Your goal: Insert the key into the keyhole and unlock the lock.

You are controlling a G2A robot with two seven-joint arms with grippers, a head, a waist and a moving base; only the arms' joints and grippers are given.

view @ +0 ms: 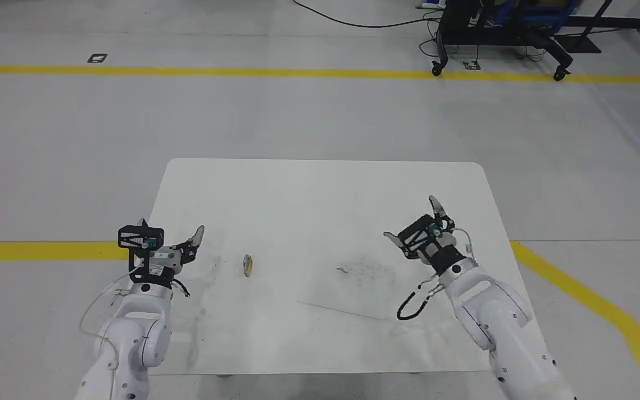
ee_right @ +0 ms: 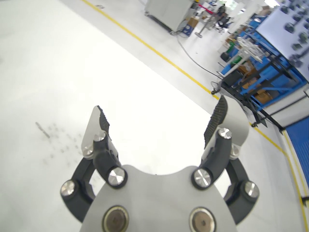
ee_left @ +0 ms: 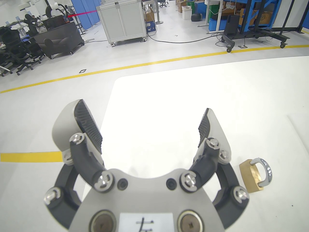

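A small brass padlock [view: 248, 264] with a silver shackle lies flat on the white table [view: 320, 180], left of the middle. In the left wrist view the padlock [ee_left: 252, 178] is just beside my left gripper [ee_left: 144, 112], which is open and holds nothing. From above, the left gripper [view: 170, 233] hovers at the table's left edge. A thin grey sliver, possibly the key [view: 345, 268], lies near the table's middle among faint marks; it is the same sliver [ee_right: 42, 129] in the right wrist view. My right gripper [view: 412, 220] [ee_right: 160, 105] is open and holds nothing, to the right of it.
Faint dotted scuff marks [ee_right: 62, 143] surround the sliver. A faint line [view: 340, 311] crosses the table's near part. Yellow floor tape [view: 300, 72] runs behind the table, and a wheeled black stand [view: 500, 40] is far back on the right.
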